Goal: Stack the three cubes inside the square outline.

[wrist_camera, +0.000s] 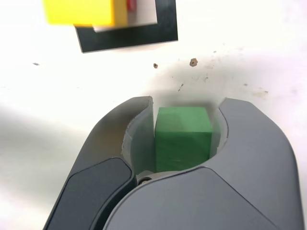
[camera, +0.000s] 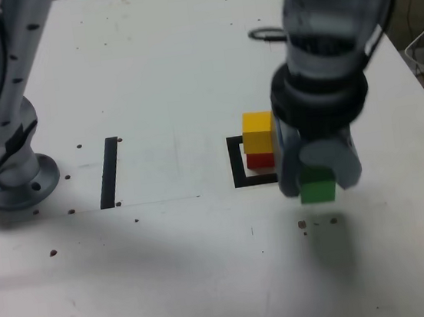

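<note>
Jaws pinching green cube, held above white table | yellow cube on top of red cube, stack within black square outline; wrist view shows outline partly

In the exterior view, the yellow block above the red block obstructs the claw's left; the front desk lies open.

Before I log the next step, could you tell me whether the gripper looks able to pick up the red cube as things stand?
Probably not: the gripper holds the green cube, and the yellow cube sits on the red one.
</note>
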Controlling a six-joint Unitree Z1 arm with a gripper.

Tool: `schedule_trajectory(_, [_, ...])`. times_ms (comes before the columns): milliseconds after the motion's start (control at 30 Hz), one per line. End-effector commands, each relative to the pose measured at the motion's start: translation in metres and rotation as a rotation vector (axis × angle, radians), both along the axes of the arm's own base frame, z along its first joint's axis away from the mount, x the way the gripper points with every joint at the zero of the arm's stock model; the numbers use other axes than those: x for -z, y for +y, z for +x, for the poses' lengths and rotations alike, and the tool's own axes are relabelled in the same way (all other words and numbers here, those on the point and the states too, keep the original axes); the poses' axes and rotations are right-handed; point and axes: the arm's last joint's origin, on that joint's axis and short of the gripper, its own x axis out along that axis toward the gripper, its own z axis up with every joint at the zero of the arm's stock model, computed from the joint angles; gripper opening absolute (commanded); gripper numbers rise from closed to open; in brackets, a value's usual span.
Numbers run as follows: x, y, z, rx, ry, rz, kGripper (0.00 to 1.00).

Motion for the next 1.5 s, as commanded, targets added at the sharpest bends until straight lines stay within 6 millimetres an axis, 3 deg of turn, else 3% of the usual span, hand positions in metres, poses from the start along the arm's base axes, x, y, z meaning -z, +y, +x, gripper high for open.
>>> schedule_trajectory(0, [-0.012, 0.005, -0.006, 0.01, -0.01, -0.001, 0.27])
schedule_trajectory(333, [-0.045, 0.039, -0.023, 0.068, 0.002, 0.002, 0.27])
schedule_trajectory(500, [-0.052, 0.053, -0.029, 0.079, 0.029, 0.012, 0.27])
schedule_trajectory(767, [-0.047, 0.069, -0.03, 0.067, 0.068, 0.015, 0.27])
schedule_trajectory(1133, [-0.025, 0.091, -0.024, 0.017, 0.135, 0.036, 0.27])
schedule_trajectory(1467, [-0.022, 0.095, -0.024, 0.011, 0.141, 0.042, 0.27])
